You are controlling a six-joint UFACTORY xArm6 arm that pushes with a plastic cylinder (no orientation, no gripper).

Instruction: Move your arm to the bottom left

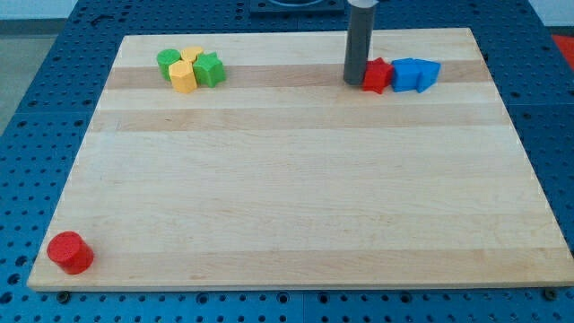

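My tip (355, 82) rests on the wooden board (296, 179) near the view's top, right of centre, touching the left side of a red star-shaped block (378, 75). Two blue blocks (416, 74) sit directly right of the red one. At the view's top left is a cluster: a green cylinder (168, 61), a yellow block (191, 56), a yellow hexagonal block (183, 77) and a green star-shaped block (210, 69). A red cylinder (70, 252) stands in the board's bottom left corner, far from my tip.
The board lies on a blue perforated table (36, 108) that shows on all sides.
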